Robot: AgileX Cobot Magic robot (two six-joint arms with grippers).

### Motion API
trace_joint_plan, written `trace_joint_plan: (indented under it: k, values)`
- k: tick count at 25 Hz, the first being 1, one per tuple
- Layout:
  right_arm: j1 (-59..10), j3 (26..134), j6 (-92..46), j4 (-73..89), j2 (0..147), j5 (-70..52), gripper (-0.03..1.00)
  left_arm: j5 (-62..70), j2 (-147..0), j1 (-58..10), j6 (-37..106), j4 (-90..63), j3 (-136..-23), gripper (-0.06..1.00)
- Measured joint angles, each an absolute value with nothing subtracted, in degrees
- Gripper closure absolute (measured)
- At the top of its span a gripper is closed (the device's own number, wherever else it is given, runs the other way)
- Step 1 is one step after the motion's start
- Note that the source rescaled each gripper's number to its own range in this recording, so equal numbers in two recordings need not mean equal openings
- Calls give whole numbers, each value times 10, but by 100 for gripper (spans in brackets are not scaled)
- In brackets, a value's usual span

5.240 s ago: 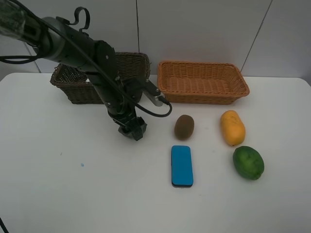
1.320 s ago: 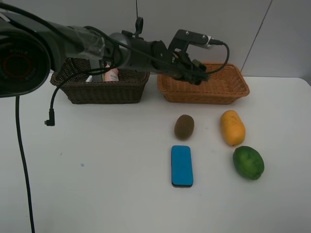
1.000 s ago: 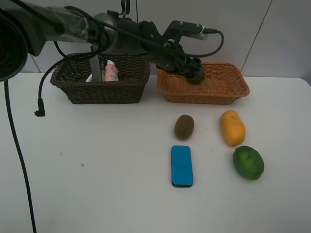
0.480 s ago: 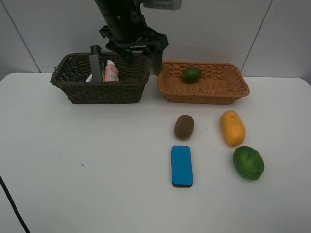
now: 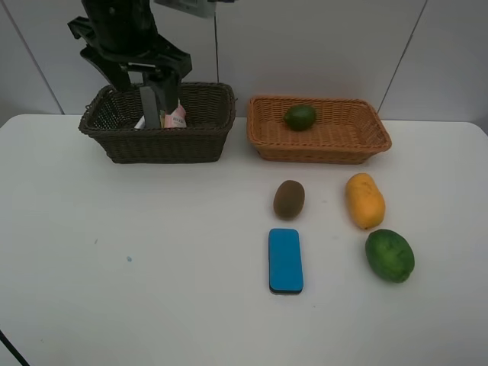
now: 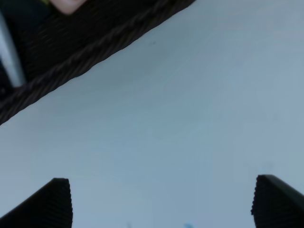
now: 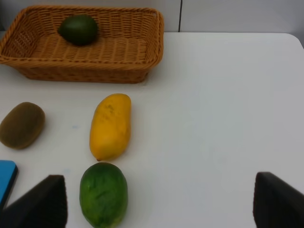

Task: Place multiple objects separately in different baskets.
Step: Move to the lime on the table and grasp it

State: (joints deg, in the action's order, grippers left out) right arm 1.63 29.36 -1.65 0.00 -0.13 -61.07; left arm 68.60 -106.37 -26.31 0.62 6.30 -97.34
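Left gripper (image 6: 164, 204): my jaws stand wide apart with nothing between them. It hangs up and to the left of the tan basket (image 5: 320, 152), over the dark basket (image 5: 156, 145), which sits just left of the tan one.

The dark basket holds the dark pump bottle (image 5: 149, 107) upright, with the pink bottle (image 5: 177, 118) beside it. The white tube (image 5: 139, 122) is only partly seen.

On the white table (image 5: 152, 267) in front of the tan basket:
- the kiwi (image 5: 289, 199), nearest the basket's left end
- the blue eraser (image 5: 285, 260), farther out
- the mango (image 5: 364, 200), toward the right end
- a large green fruit (image 5: 390, 255), beyond the mango

A smaller green fruit (image 5: 300, 117) lies inside the tan basket.

Right gripper (image 7: 161, 202): fully spread, empty, and facing the tan basket from beyond the large green fruit.
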Motion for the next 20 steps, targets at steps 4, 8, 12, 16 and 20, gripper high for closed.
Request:
trace_joint_plan:
  k: [4,8,12,16,20]
  values:
    - [16,294,-16,0,-1,-611,-3,686,-1064,-195,6,65,-959,1]
    - [16,294,-16,0,-1,-611,-3,686,-1058,-133,6,32,-959,1]
    - [16,294,-16,0,-1,-611,-3,686,-1041,-95,0,11,-959,1]
    - [16,294,-16,0,-1,-611,-3,686,-1020,-87,-4,10,-944,1]
    - [16,294,-16,0,-1,-611,-3,686,-979,-87,-5,10,-890,1]
